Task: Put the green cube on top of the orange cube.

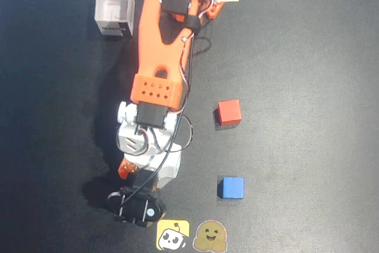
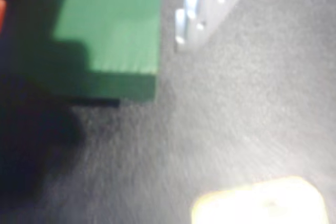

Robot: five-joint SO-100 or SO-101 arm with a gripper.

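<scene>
Dark matting (image 1: 308, 45) held the green cube (image 2: 113, 30) unstacked beside the gripper (image 2: 157, 30); whether it gripped, unclear.

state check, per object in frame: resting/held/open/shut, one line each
green cube: on the mat between the gripper fingers in the wrist view, partly shadowed; hidden under the arm in the overhead view.
gripper: around the green cube; part open.
red cube: resting on the mat, free.
blue cube: resting on the mat, free.
clear box: upright, open top, looks empty.
</scene>
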